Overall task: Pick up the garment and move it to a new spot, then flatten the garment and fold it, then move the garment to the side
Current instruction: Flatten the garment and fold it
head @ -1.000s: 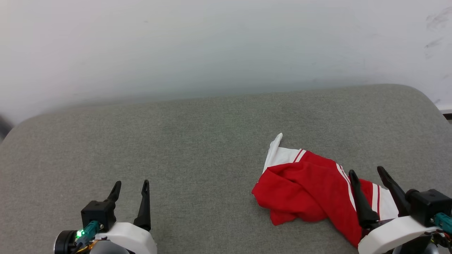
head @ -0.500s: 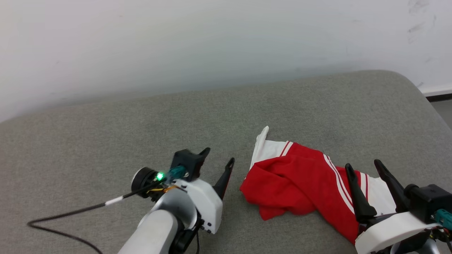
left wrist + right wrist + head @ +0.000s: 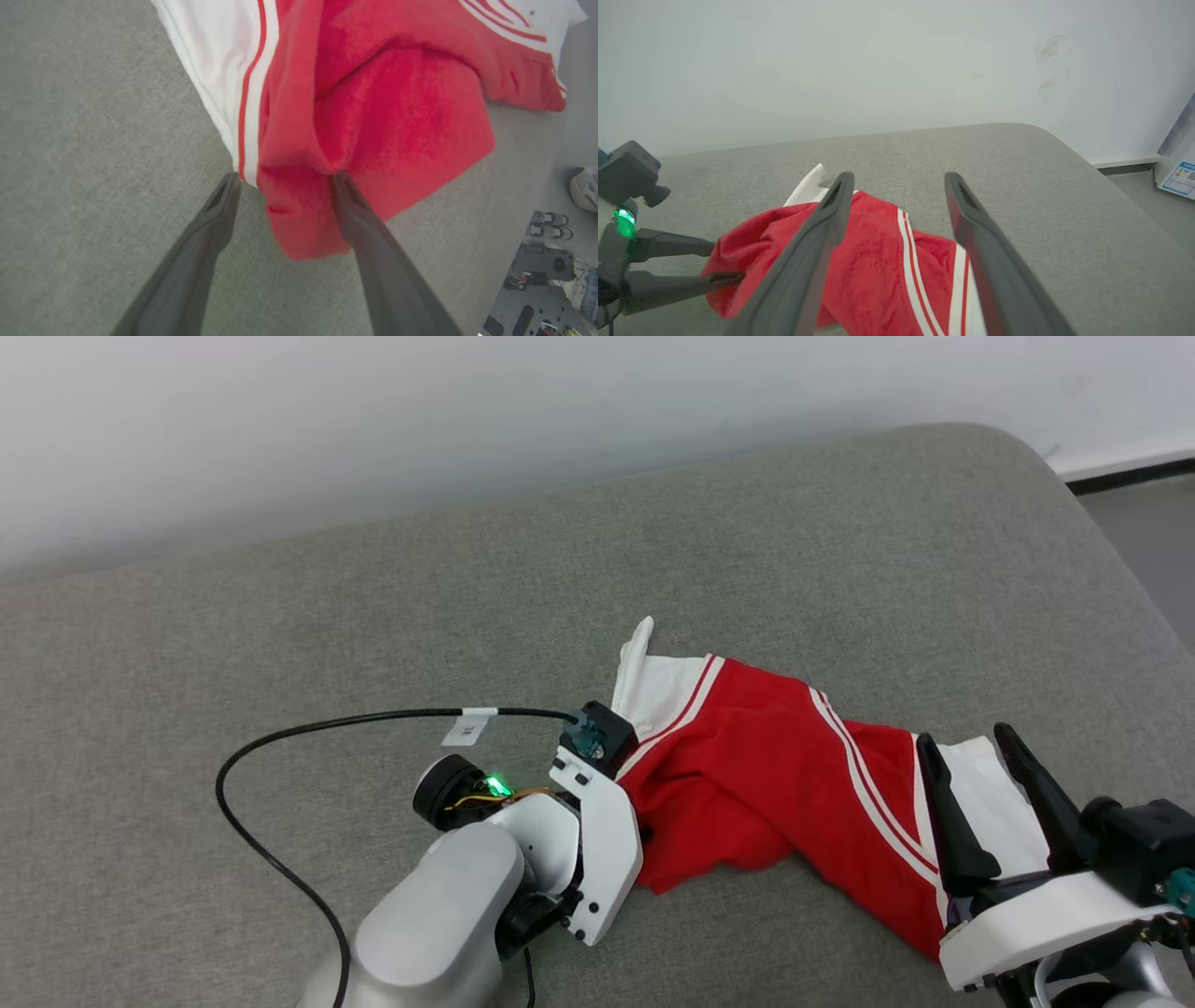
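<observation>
Jaws of the left gripper are gaping wide astride a red fold of the garment, which is lying crumpled on the grey cushion; the right gripper is hovering over its striped right end, jaws wide, empty.

The garment lies on the padded surface, toward 4 o'clock from the middle of the head view, and the wall is behind the surface at 12 o'clock. The left gripper is at the garment's 9 o'clock edge with a fold of cloth between its fingers, and the right gripper is over its 4 o'clock end. A cable goes from the left gripper toward 9 o'clock, then curves down to 6 o'clock.
</observation>
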Controlling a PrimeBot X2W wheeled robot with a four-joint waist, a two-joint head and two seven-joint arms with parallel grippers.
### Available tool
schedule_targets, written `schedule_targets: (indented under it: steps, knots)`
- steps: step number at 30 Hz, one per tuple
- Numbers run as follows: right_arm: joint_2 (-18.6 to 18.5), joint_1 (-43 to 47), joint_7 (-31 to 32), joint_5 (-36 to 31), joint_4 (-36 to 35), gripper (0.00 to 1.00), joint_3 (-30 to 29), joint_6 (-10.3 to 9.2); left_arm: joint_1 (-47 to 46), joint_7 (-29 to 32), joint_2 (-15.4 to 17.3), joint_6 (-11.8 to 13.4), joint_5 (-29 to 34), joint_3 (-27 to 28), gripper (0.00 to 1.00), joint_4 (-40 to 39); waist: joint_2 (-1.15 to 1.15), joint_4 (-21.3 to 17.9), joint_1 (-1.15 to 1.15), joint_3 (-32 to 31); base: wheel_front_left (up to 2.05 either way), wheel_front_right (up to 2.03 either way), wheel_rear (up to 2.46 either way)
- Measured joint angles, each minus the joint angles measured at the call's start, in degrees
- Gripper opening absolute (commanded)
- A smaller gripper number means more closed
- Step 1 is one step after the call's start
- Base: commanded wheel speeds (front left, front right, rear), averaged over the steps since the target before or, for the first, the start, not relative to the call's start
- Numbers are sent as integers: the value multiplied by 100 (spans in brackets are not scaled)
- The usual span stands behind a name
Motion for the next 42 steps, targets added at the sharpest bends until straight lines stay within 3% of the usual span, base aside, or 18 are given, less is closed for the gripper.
schedule_targets:
  steps: [7,8,11,12,15,20,26,31,36,42]
  knots:
    - [4,-159,-168,171,180,100,38,0,-550,723,163,-14,-586,-835,100,370,0,-193,0,332,0,0,0]
    - [4,-189,-188,175,203,100,45,0,-636,834,186,-14,-688,-948,92,404,0,-218,0,364,0,0,0]
    - [5,-227,-226,224,266,100,56,0,-813,1009,235,-13,-969,-1173,16,510,0,-276,0,419,0,0,0]
    - [5,-230,-240,225,280,100,54,0,-833,1033,245,-13,-1092,-1210,0,538,0,-290,0,427,0,0,0]
    - [5,-259,-269,243,300,100,32,0,-867,955,308,-14,-1233,-1346,0,615,0,-291,0,429,0,0,0]
    - [7,-258,-265,252,293,100,-78,0,-906,261,452,-27,-1076,-1373,0,653,0,-151,0,352,0,0,0]
    - [9,-176,-160,160,189,100,-143,0,-867,-393,1058,254,-776,-1240,0,-29,0,193,0,166,0,0,0]
    - [10,-40,-54,107,92,100,-194,0,-120,-442,1736,732,-769,-1111,0,-998,0,558,0,-38,0,0,0]
    - [11,70,44,91,-8,100,-235,0,1028,-408,2236,1396,-1115,-935,0,-1875,0,922,0,-232,0,0,0]
    - [12,138,108,91,-38,100,-223,0,2556,-591,2316,2195,-1864,-619,0,-2395,0,1201,0,-415,0,0,0]
